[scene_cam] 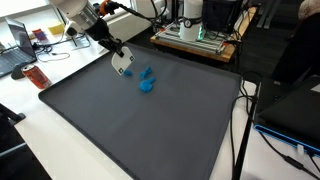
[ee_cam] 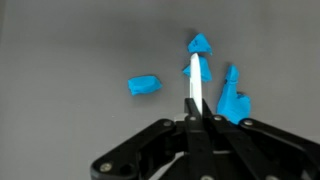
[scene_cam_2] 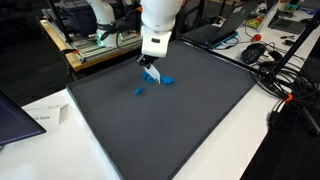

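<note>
Broad plate, white, thin and flat: held edge-on between the jaws, which are shut tight on its near end. The free end sticks out past their tips. What it is made of I cannot tell from here. In an exterior view it hangs low over the middle-rear part of the mat (scene_cam: 150, 130).

Blue pieces, small, loose on the mat:
- oblong block (ee_cam: 143, 86), apart to one side of the plate in the wrist view
- pointed piece (ee_cam: 200, 44), just beyond the plate's far end
- lumpy piece (ee_cam: 235, 100), close on the other side

Whether the plate's end touches any of them I cannot tell.

Mat, dark grey: covers most of the white counter (scene_cam: 40, 135). A rack of equipment (scene_cam: 195, 35) stands behind it.

Handling note, as I judge it:
- A plate this thin could pivot in the pinch, so it wants a firm clamp and a square wrist.
- The blue pieces look light enough to skid at a touch, so any motion near them wants to be slow.
- The wrist view is the one to watch for the plate's end.
- The lumpy piece sits nearest the jaws and is the likeliest to be knocked.
</note>
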